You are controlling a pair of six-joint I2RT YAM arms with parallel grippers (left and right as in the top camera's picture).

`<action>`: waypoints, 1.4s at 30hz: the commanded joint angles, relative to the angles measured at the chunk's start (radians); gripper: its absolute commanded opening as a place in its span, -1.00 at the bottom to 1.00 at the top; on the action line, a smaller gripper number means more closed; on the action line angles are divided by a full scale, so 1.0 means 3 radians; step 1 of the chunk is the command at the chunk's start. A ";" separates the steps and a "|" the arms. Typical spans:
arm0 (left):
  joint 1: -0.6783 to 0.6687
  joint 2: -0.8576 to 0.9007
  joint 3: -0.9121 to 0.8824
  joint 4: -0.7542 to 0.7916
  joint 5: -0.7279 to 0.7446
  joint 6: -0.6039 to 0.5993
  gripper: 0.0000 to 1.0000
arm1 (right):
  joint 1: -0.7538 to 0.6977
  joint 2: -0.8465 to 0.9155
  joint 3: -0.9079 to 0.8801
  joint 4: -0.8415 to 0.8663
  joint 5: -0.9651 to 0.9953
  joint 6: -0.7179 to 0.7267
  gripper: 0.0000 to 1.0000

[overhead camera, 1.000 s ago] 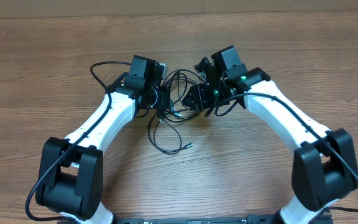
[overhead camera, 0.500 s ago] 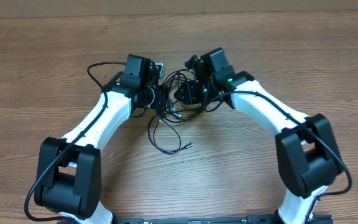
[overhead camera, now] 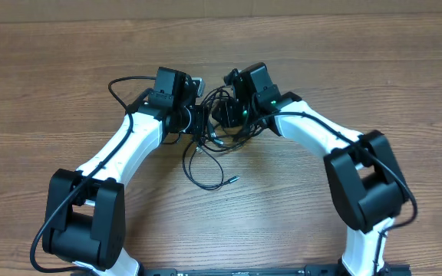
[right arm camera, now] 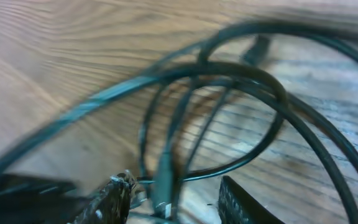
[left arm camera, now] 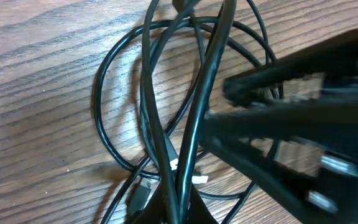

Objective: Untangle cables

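Two grippers are on this knot now. The left gripper (left arm camera: 179, 214) stays clamped on the cables (left arm camera: 194, 121), which sit bunched in the middle of the table (overhead camera: 359, 61). The right gripper (right arm camera: 173, 202) just slid left into the bunch, fingers apart, with one strand between them. Looks set up for a grab-and-pull to me. No brands or writing I can read.

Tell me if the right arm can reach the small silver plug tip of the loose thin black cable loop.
Probably yes: the small silver plug tip lies on the bare wooden table, uncovered, just clear of the tangle of thin black cables where the right hand is, fingers apart.
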 commanded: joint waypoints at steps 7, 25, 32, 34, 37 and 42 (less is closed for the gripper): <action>0.0018 0.0024 0.0032 0.0004 0.0061 0.0089 -0.91 | -0.0003 0.0070 0.0045 0.0020 -0.0109 0.0111 -0.82; 0.0019 0.0024 0.0032 0.0000 0.0050 0.0090 -0.92 | -0.0132 -0.0645 0.0070 -0.0590 -0.0584 -0.0042 -0.92; 0.0018 0.0024 0.0032 -0.0001 0.0034 0.0089 -0.91 | -0.0268 -0.0645 0.0070 -0.0287 -0.0500 0.0220 -0.93; 0.0018 0.0024 0.0032 -0.0001 0.0034 0.0089 -0.91 | -0.0332 -0.0645 0.0070 -0.0072 -0.0801 0.0299 -0.92; 0.0018 0.0024 0.0032 -0.0001 0.0034 0.0090 -0.92 | -0.0416 -0.0645 0.0071 0.0183 -0.1287 0.0355 -0.92; 0.0018 0.0024 0.0032 -0.0001 0.0034 0.0090 -0.91 | -0.0523 -0.0645 0.0070 0.0079 -0.1273 0.0548 -0.92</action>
